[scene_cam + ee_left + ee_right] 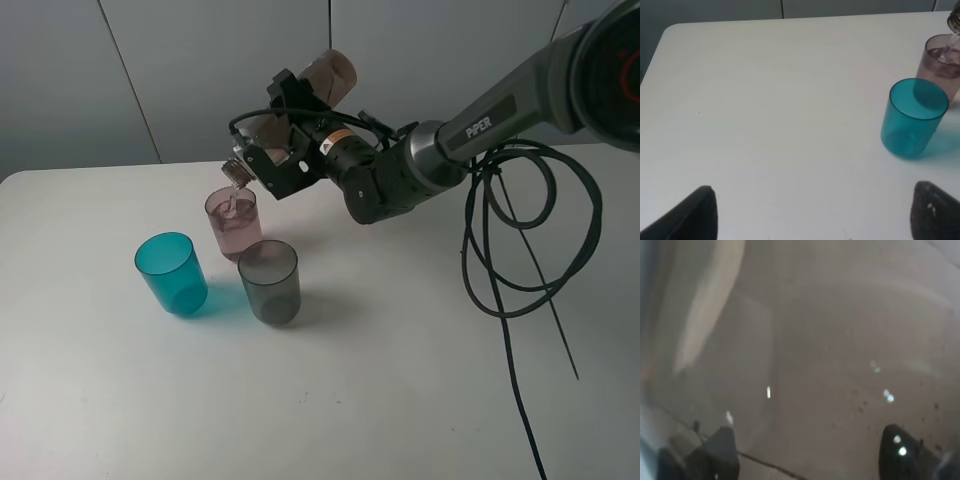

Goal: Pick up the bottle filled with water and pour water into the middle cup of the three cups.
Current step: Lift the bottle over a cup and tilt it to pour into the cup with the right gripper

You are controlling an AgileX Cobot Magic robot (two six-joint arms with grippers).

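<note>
The coming move turns on how the open mouth of the bottle (pixel 330 72) stands over the middle cup (pixel 234 220). The bottle is carried by the right arm (pixel 470 125), which reaches across the middle of the desk (pixel 420 390) from the right. The bottle's long axis is tilted steeply, base up and back toward the wall, neck down and forward. Its mouth is placed just above the rim of the pale pink cup, toward that cup's far side. A thin stream appears to be caught between mouth and cup in the left wrist view, and some water is seen inside the cup. The right jaws are closed around the bottle's middle, one finger on each side, so that only the base and the neck are left uncovered. In the right wrist view the smoky plastic fills almost everything between the two finger ends. The pink cup stands upright between the teal cup (pixel 172 272) and the dark grey cup (pixel 269 282), set a little behind them. The grey cup is nearly touching it and the teal one is just beside it, so little room for drift of the mouth is judged to be allowed. The left jaws are spread wide and nothing is held between them; their dark fingertips (pixel 700 215) are seen low over bare desk, well apart from the cups.
</note>
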